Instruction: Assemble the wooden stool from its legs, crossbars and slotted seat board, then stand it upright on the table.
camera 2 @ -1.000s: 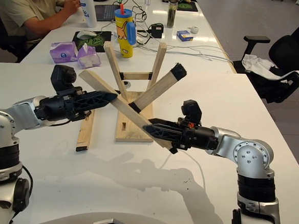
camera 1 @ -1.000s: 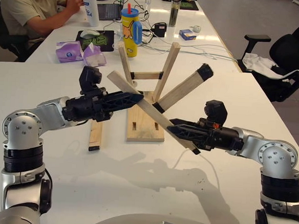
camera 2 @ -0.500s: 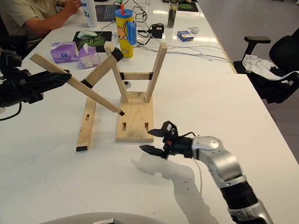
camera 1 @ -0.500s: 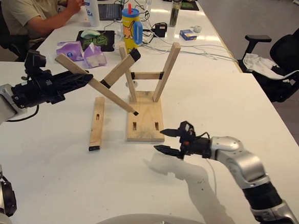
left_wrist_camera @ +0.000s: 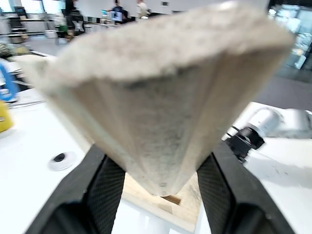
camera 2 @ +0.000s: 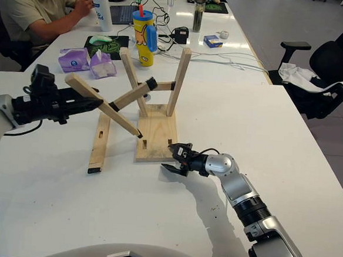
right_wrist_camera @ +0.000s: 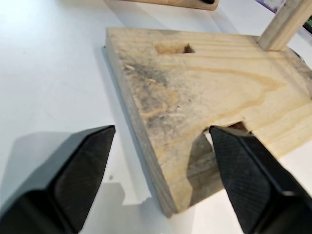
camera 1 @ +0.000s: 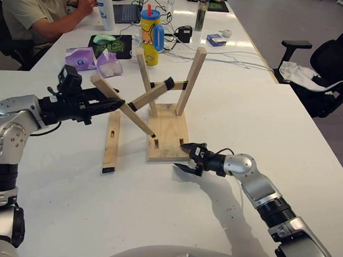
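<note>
Nearest on the worktop [camera 1: 153, 221], the right gripper [camera 1: 180, 157] lay low at the near corner of the slotted seat board [camera 1: 174, 133]. Its fingers were spread to either side of the board's edge and pinched nothing. The board lay flat with its underside up, and a vacant slot [right_wrist_camera: 173, 48] was cut near that end.

Further in, the left gripper [camera 1: 115, 103] was pressed tight on a single leg with a crossbar attached. The leg hung tilted over the board, with a dark-tipped end close to the near-left slot. Whether that tip touched the wood or hovered just above it could not be told. A loose slotted leg [camera 1: 110, 142] lay flat on the worktop just beside the board's left edge.

At the board's far end the first leg frame [camera 1: 192, 77] stood seated in its slots, splayed slightly.

The step in hand appeared to be seating the leg with its crossbar. To do it well, the right gripper would probably need to pin the board's corner first so that it could not skate. The left arm would then swing the leg upright until its foot lined up with the slot, and press straight down rather than at the present slant. A slanted push risked levering the board up or knocking the standing frame.
</note>
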Motion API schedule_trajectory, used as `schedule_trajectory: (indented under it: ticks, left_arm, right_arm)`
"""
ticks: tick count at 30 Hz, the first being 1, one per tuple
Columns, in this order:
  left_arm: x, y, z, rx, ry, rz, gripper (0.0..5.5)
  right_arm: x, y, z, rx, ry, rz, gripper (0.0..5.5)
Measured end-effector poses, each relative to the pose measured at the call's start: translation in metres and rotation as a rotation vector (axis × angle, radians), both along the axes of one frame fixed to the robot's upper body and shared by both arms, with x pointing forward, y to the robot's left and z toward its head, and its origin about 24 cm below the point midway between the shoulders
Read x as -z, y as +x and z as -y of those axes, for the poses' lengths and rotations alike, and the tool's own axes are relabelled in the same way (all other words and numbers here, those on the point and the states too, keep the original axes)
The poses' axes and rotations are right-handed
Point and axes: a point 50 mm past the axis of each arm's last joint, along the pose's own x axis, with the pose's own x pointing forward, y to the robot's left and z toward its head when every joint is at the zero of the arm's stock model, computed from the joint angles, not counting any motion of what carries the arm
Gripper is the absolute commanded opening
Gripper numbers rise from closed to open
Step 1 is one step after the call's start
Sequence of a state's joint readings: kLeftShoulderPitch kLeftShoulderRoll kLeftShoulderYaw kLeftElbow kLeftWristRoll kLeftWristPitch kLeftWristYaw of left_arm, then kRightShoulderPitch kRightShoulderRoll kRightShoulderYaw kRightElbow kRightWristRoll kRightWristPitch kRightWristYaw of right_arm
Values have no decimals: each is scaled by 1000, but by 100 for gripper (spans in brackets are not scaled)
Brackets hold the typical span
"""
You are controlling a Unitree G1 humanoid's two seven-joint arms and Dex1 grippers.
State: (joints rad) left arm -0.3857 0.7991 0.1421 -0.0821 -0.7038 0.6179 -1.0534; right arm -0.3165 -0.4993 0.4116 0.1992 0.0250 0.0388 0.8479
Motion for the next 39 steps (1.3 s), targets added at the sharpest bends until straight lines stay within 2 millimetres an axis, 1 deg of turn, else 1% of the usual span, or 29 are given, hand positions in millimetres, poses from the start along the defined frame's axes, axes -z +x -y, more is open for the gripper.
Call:
schedule_trajectory:
  ticks: [6,9,14,21,22,24,27,34,37,39]
  left_arm:
    - [9,-2,11,71,66,-8,208]
    - [8,-1,13,99,80,6,208]
    - [6,4,20,161,119,35,208]
    - [5,14,24,234,178,70,208]
    - [8,17,24,238,204,60,208]
    - [8,20,25,262,211,63,208]
    - [6,23,33,291,216,61,208]
    - [8,26,41,341,311,100,208]
    - [14,26,51,361,346,126,208]
    - [19,25,57,357,330,158,208]
  right_arm:
    - [-3,1,4,-27,-17,-29,360]
    - [-3,1,4,-34,-20,-40,360]
    - [-3,1,4,-29,-24,-51,360]
    - [-2,1,4,-24,-29,-65,360]
    - [-3,1,4,-25,-29,-66,360]
    - [-3,0,4,-23,-30,-68,360]
    - [-3,1,3,-24,-30,-69,360]
    - [-2,-1,2,-18,-35,-86,360]
    - [-2,-2,1,-12,-37,-98,360]
    - [-2,-2,0,-7,-35,-105,360]
